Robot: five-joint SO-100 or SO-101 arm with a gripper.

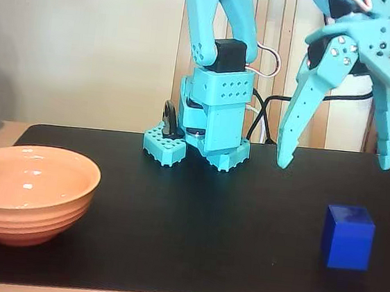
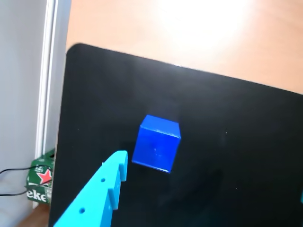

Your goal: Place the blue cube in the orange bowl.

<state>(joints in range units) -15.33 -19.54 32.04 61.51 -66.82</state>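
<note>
Turquoise claw (image 1: pixel 336 163) hangs spread wide, empty, above the black worktop (image 1: pixel 201 216), fixed view. Blue cube (image 1: pixel 347 237) sits on worktop at approx 5 o'clock from claw tips, not touching. Orange bowl (image 1: pixel 26 194) well apart at 9 o'clock, upright.

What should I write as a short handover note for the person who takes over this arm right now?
Gripper: open and empty, jaws spread wide, raised above the black mat, behind and above the blue cube in the fixed view.
Blue cube: rests on the mat at the right of the fixed view, untouched. In the wrist view one fingertip shows just left of the cube.
Orange bowl: at the left edge of the mat in the fixed view, empty.
Done: nothing grasped yet; the gripper is only near the cube.
Left: lower over the cube, close on it, carry it across to the bowl, release.
</note>
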